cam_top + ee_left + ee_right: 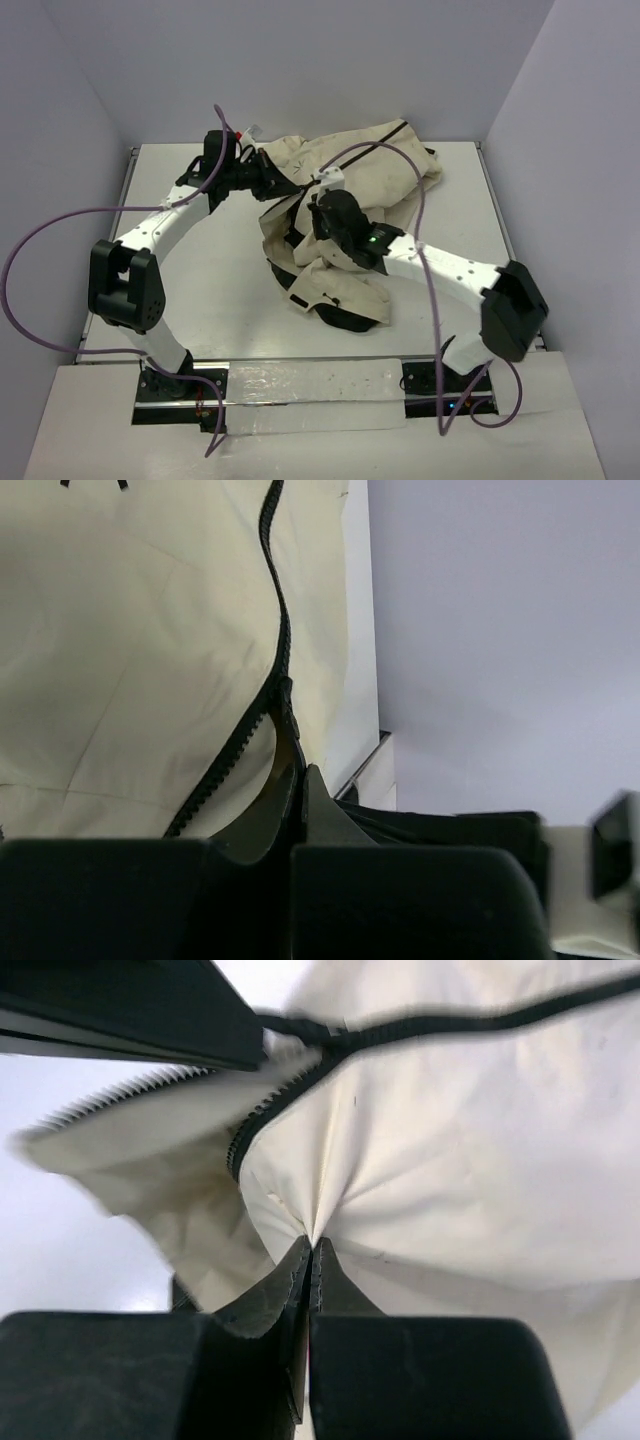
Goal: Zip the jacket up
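My left pincer [300, 775] is clamped on the jacket [390, 185] at its zipper [281, 630], and my right pincer [310, 1248] pinches its cloth. The jacket lies bunched on the table [200, 280], with a purple cable [421, 205] arching over it.

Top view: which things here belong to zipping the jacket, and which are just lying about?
Job: jacket; its zipper; left end effector and right end effector, both shut on the jacket.
Lying about: purple cables; clear strip between the arm bases.
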Controlling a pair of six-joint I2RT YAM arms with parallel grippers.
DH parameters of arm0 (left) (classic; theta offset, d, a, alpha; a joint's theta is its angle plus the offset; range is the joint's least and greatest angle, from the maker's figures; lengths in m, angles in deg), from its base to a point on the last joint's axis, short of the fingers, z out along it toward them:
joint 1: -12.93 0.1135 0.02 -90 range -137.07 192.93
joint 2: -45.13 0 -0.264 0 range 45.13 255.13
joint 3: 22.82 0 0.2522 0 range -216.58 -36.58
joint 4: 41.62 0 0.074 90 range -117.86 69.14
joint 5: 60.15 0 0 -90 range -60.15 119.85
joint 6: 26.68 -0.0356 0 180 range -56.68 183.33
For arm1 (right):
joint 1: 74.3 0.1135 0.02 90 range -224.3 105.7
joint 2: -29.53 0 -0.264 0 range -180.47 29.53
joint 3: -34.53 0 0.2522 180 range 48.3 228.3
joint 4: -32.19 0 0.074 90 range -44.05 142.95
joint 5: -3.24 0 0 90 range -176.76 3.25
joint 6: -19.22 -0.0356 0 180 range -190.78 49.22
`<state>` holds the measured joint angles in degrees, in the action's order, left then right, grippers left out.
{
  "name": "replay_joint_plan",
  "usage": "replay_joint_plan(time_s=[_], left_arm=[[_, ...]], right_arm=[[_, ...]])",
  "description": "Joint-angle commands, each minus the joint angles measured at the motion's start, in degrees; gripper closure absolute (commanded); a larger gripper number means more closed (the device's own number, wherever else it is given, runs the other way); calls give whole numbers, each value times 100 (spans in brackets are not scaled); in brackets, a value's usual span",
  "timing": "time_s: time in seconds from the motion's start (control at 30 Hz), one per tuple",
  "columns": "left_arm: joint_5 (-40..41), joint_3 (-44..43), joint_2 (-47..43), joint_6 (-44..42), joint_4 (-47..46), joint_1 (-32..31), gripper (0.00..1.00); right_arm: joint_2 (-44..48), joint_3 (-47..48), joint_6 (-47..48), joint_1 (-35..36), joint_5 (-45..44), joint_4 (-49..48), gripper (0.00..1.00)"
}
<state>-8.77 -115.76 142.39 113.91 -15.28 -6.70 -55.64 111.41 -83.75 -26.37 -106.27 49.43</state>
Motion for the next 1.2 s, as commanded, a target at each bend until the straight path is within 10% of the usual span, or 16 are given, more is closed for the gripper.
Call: replay_joint_plan(time_s=[0.0, 0.3, 0.47, 0.57, 0.9, 1.17], left_arm=[[-71, -7, 44, -108, -573, 100, 100], [-379, 202, 72, -182, -726, 101, 100], [-381, 603, -237, -235, -660, 100, 100], [-374, 1105, -423, -294, -762, 100, 100], [-283, 1510, -807, -389, -766, 100, 100], [-173, 1264, -1062, -434, -648, 100, 100]], right_arm=[[1119, -260, 597, -95, 1184, -381, 100], [987, -73, 667, -513, 2872, 584, 97], [812, -143, 549, -519, 3121, 866, 44], [989, -219, 242, -897, 3299, 874, 31], [259, 296, -2534, -2593, 4321, 803, 28], [-271, 521, -3920, -2657, 4064, -28, 26]])
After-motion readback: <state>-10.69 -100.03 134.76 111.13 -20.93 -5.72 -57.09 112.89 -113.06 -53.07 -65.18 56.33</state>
